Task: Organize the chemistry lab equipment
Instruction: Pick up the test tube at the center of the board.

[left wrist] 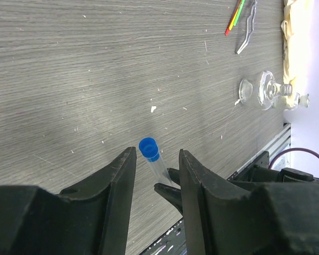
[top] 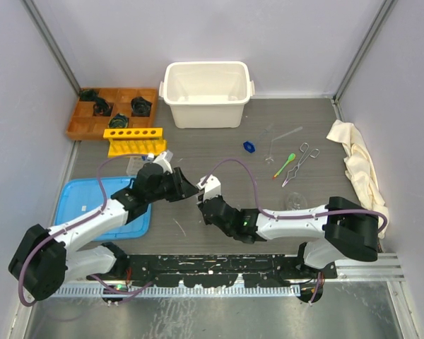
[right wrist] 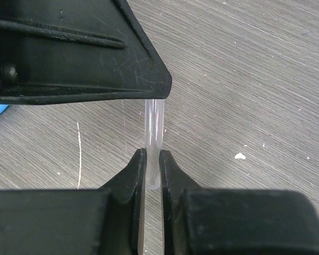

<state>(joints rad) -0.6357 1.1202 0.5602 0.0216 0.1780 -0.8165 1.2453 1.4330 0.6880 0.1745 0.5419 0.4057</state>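
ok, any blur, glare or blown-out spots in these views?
Top external: even light, sharp, only soft shadows on the table. Left wrist: left fingers dark and soft up close, tube sharp, cloth blown out top right. Right wrist: table grain crisp, clear tube faint against it, right fingers show little detail.

Back: bin (top: 206, 92) at the middle of the far edge; tray (top: 81, 121) to its left, in the corner.
Rack (top: 134, 141): just in front of the tray.
Near left: lid (top: 81, 205), partly under my left arm.
Centre: my left gripper (top: 191, 191) and right gripper (top: 206, 192) meet tip to tip; tube (left wrist: 157, 162) runs between them, one end in the right jaws, the other between the left fingers (left wrist: 122, 175).
Right of centre: measuring cylinder on its side; nearer me, spoon (top: 285, 164) left of forceps (top: 300, 162).
Flask (top: 295, 201): in front of the forceps, just behind my right arm.
Far right: cloth (top: 357, 162), against the wall.
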